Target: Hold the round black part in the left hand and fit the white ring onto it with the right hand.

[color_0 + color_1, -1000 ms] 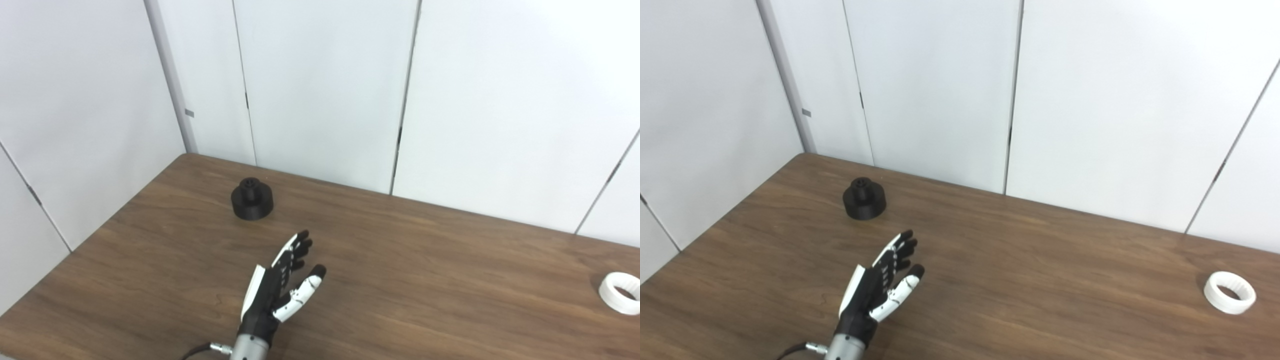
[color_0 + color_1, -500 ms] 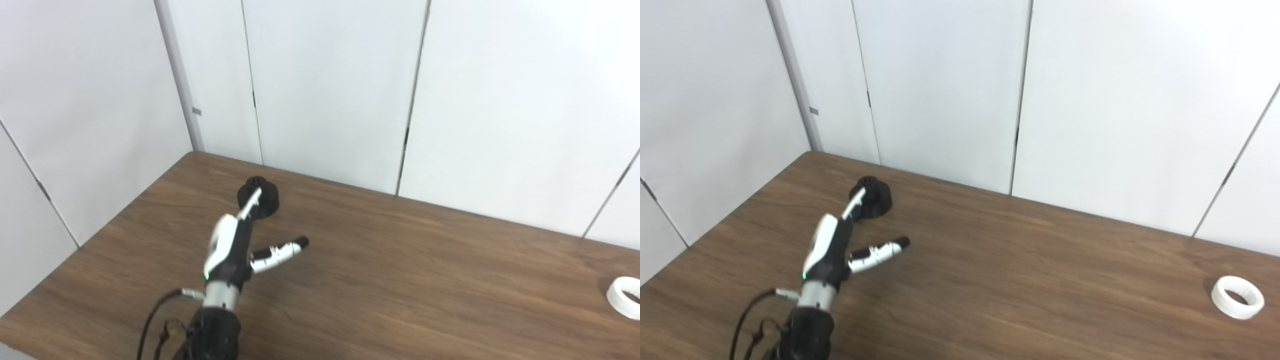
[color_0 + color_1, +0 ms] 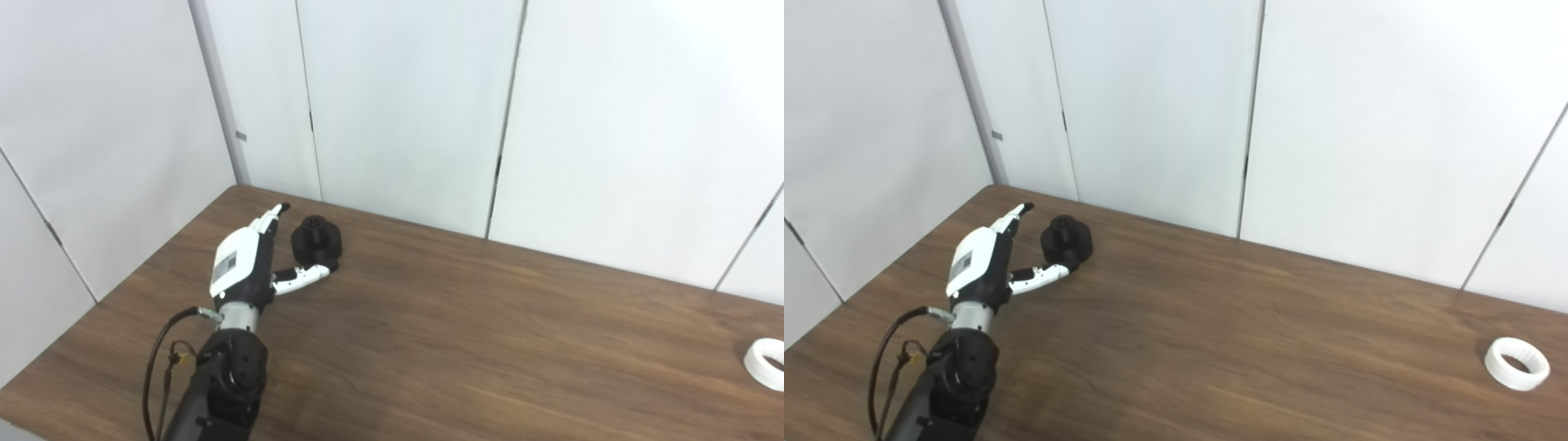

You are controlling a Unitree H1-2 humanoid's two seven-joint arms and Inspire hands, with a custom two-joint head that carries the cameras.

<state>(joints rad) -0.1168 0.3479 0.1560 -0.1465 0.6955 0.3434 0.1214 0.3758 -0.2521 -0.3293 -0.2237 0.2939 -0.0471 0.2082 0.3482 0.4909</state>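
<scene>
The round black part (image 3: 316, 239) stands upright on the brown table (image 3: 490, 343) at the far left, a small hub on top. My left hand (image 3: 252, 263) is open just left of it, fingers stretched along its left side and the thumb (image 3: 303, 277) reaching under its near edge; I cannot tell whether they touch it. It also shows in the right eye view (image 3: 986, 260). The white ring (image 3: 1516, 363) lies flat at the far right of the table. My right hand is out of view.
White wall panels (image 3: 398, 104) close off the table's far and left edges right behind the black part. A black cable (image 3: 156, 367) loops from my left wrist.
My left hand has reached forward and left, from near the table's middle to beside the black part, spreading open around it. The camera shifted slightly. The ring and black part have not moved.
</scene>
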